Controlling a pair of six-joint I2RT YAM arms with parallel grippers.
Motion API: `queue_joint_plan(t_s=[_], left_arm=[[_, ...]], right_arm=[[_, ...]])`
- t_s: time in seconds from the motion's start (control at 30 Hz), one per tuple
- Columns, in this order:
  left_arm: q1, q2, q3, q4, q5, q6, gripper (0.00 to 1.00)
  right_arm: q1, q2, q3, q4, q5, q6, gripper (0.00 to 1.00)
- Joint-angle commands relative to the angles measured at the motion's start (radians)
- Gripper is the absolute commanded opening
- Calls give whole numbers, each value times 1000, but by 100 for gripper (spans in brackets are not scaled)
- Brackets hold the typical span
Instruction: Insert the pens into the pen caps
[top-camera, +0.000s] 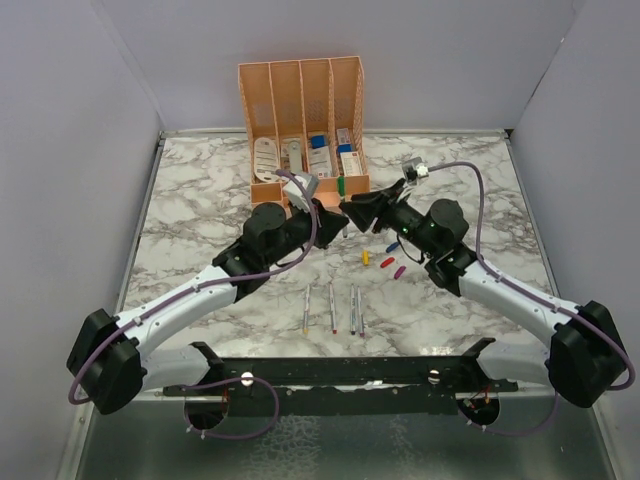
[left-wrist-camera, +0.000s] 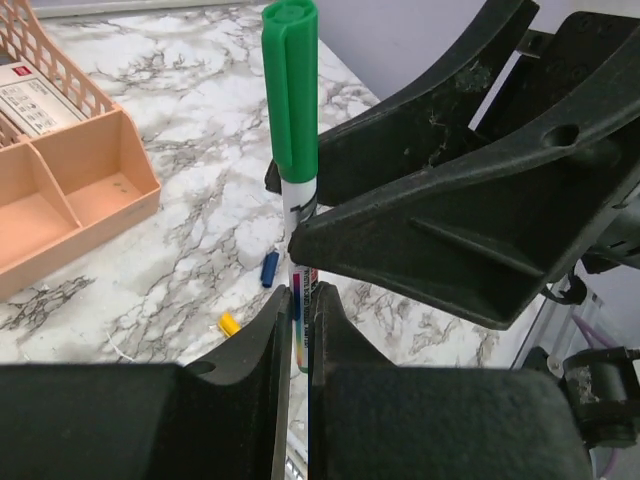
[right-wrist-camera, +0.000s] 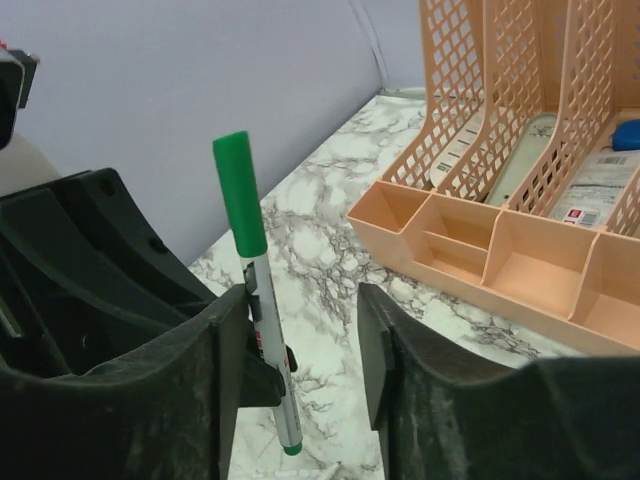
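The table (top-camera: 200, 200) looks like glossy marble; organizer (top-camera: 300, 90) probably matt plastic; pen (left-wrist-camera: 298, 205) and cap (left-wrist-camera: 290, 90) smooth, shiny plastic; right gripper (right-wrist-camera: 305, 340) matt, scuffed black.

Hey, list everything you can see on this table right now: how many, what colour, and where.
capped pen: one, grey-white with green cap on, upright between the grippers
loose pens: four, grey-white, lying side by side near the front
loose caps: four, yellow, blue, red, magenta, scattered right of centre
organizer: one, peach, back centre
boxed items: several, white and blue, in the organizer
table: one, marbled white-grey
left gripper: one, black, shut on the capped pen
right gripper: one, black, open beside that pen
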Motion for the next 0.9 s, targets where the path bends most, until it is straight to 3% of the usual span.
queue_joint_plan(t_s=[0.0,0.13,0.4,0.6,0.87], left_arm=[[4,-36,-21,-124,-41,-41,0],[5,-41,-65,-271,-63,-88,0],[60,2,-62,-507,-259,-184,0],[181,94,-34,-585,-265,-189,0],[291,285,71,-715,-253,-134,0]], right_arm=[[1,-16,101,-81,98,-20,49],[0,-55,143,-76,144,-55,51],[1,-125,116,-144,260,-79,51],[1,-121,136,-337,346,-89,51],[1,-148,115,-415,374,-88,51]])
